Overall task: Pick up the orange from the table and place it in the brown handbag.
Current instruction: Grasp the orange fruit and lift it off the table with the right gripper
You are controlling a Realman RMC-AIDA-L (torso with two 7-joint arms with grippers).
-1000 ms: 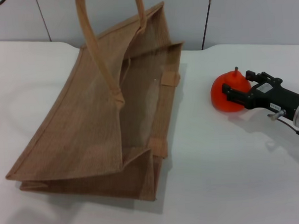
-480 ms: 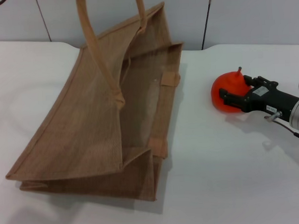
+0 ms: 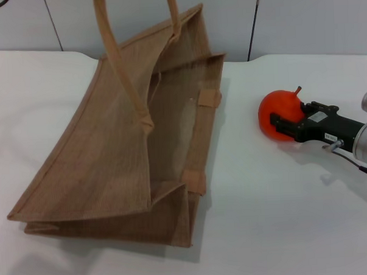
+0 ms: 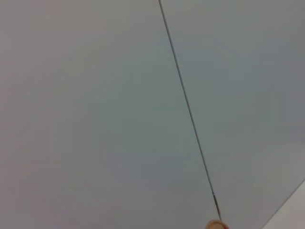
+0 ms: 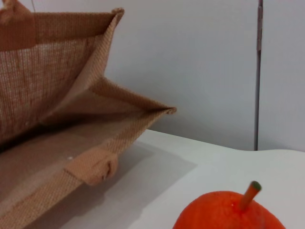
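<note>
The orange (image 3: 276, 113), bright orange-red with a short stem, is on the white table (image 3: 278, 218) at the right. In the right wrist view the orange (image 5: 224, 214) sits very near the camera. My right gripper (image 3: 290, 117) reaches in from the right edge, and its black fingers stand open around the fruit's right side. The stem leans towards the gripper. The brown handbag (image 3: 111, 153) lies tilted on the left half of the table, its open mouth facing the orange. From the wrist, the handbag (image 5: 52, 119) shows its inner wall. My left gripper is out of view.
The bag's two long handles (image 3: 116, 61) rise past the top of the head view. A grey panelled wall (image 3: 300, 23) stands behind the table. Bare tabletop lies between the bag's mouth and the orange. The left wrist view shows mostly wall.
My right gripper's fingers have come down around the orange. The fruit has tipped, so its stem now leans right towards the gripper. The bag has not moved.
</note>
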